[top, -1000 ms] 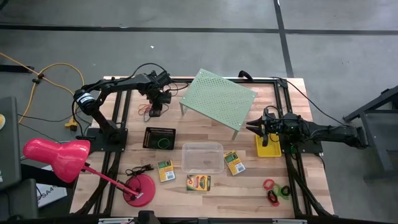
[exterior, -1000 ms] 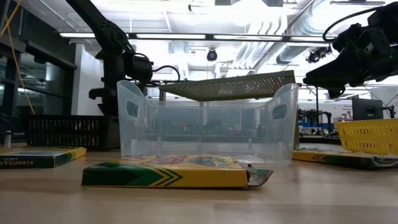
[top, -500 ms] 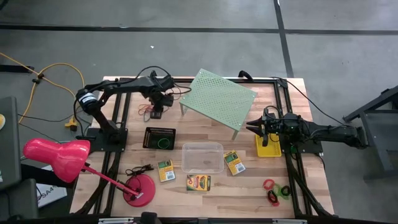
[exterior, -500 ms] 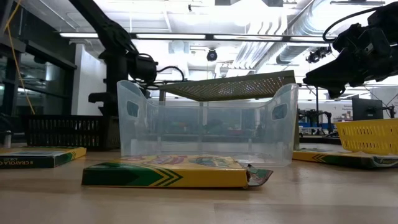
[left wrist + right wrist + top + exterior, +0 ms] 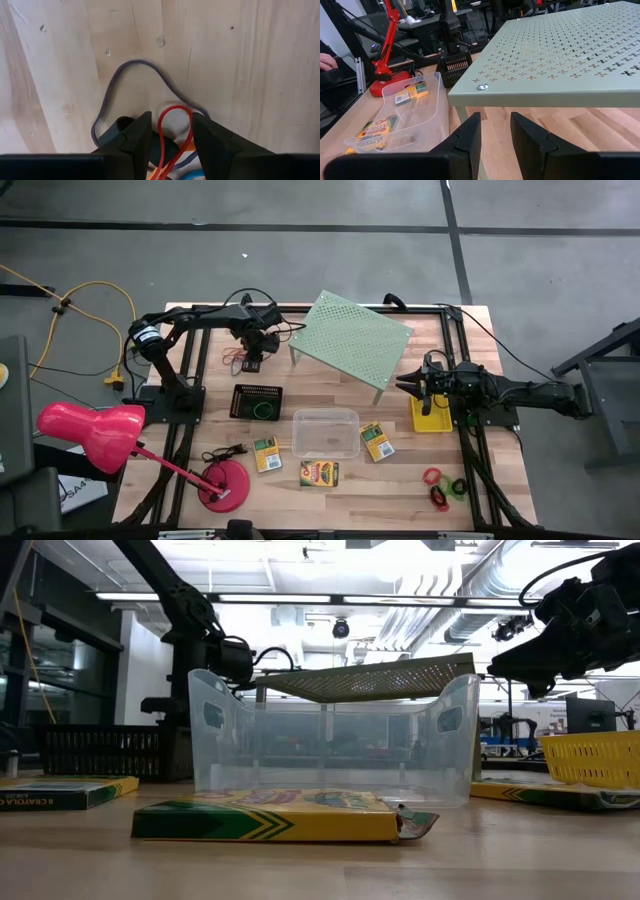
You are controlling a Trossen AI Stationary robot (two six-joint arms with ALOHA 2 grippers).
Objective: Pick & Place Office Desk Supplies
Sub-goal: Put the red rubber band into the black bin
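My left gripper points down at the far left of the table, open, low over a small heap of rubber bands. In the left wrist view a red band's loop lies between the fingers, and a grey-purple band curves on the wood beyond it. Three crayon boxes lie flat around the clear tub. The black mesh tray has a green ring in it. My right gripper waits level beside the yellow basket, open, with nothing between its fingers.
The pale green perforated shelf stands on legs at the far middle, just right of my left gripper. A pink-red desk lamp reaches over the near left corner. Red, green and black rings lie near right. A crayon box and bare wood lie between the tub and the rings.
My left gripper has come down a little over the rubber bands, still pointing down with the same gap. Nothing on the table has moved.
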